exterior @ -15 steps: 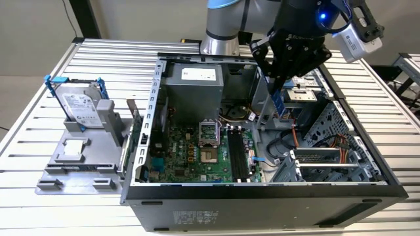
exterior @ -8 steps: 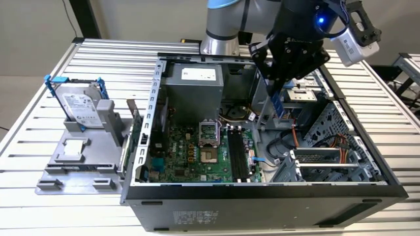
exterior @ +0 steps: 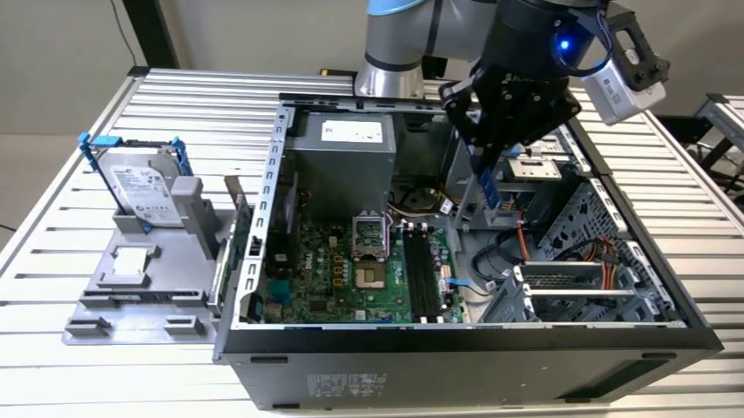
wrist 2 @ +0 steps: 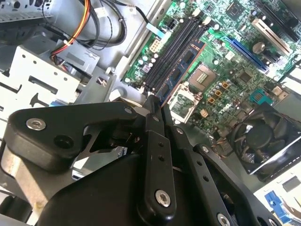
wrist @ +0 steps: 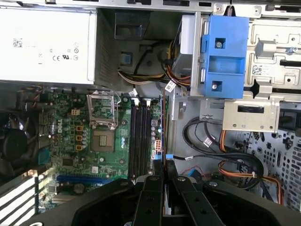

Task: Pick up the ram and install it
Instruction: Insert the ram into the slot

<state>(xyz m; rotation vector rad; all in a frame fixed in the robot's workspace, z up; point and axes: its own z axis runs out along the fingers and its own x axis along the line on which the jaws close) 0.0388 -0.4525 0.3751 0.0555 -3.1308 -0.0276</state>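
I see gripper [exterior: 486, 170] closed tight on ram [exterior: 492, 196]. Stick hangs upright over open case [exterior: 465, 335], above motherboard [exterior: 348, 279], near black slots [exterior: 421, 274], not seated.

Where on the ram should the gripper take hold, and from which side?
By its two flat faces, from above, on the edge away from the black slots. The ram is a thin board held edge-down, and the gripper pinches it this way, its lower edge free.
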